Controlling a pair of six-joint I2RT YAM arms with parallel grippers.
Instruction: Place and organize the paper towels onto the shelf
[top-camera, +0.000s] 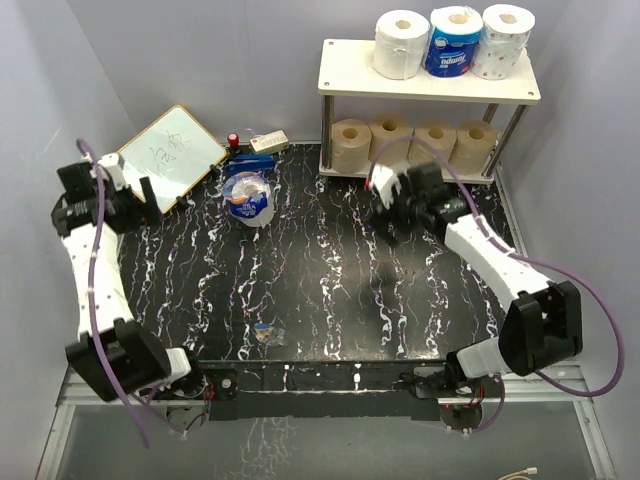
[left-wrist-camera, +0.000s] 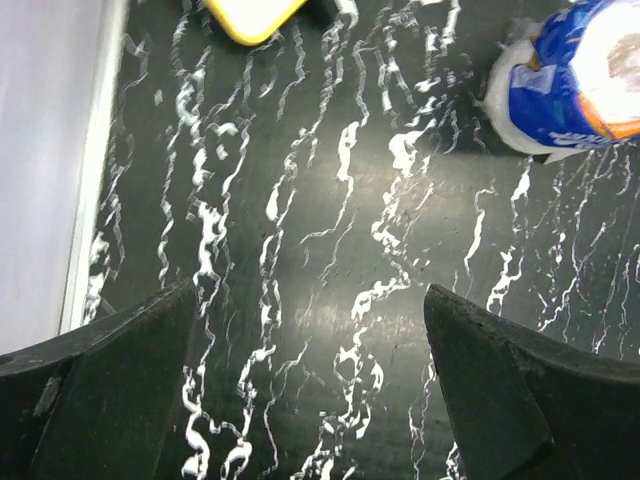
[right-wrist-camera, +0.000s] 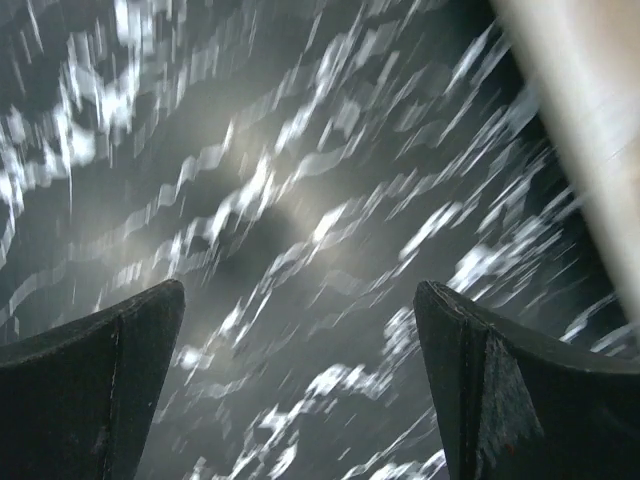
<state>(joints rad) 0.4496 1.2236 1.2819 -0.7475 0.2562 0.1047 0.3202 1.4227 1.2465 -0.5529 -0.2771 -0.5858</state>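
Seven rolls sit on the shelf (top-camera: 350, 72). On its top board stand the white roll (top-camera: 401, 43), the blue roll (top-camera: 455, 42) and the dotted roll (top-camera: 506, 40), side by side and touching. On its bottom board the four tan rolls (top-camera: 435, 142) stand in a row, touching too. But the putting-away step is not done. What is left seems to be putting one more roll on the shelf. The right claw (right-wrist-camera: 300, 290) hangs just in front of the shelf, near the left end of the bottom board and close to the tan rolls. Its two fingers are spread wide. Nothing is between them and they touch nothing; only the black table (top-camera: 320, 280) shows under them. A pale strip in the corner of the right wrist view may be part of the shelf, but that view is too blurry to tell. The left claw (left-wrist-camera: 310, 290) is far to the left of the shelf, beside the whiteboard (top-camera: 170, 155). It is spread wide too and holds nothing. A blue and white roll (top-camera: 248, 197) lies on the table between it and the shelf. The next move likely calls for care: the right claw should back off from the shelf without bumping the tan rolls. If a roll looks crooked, a soft push could set it straight.
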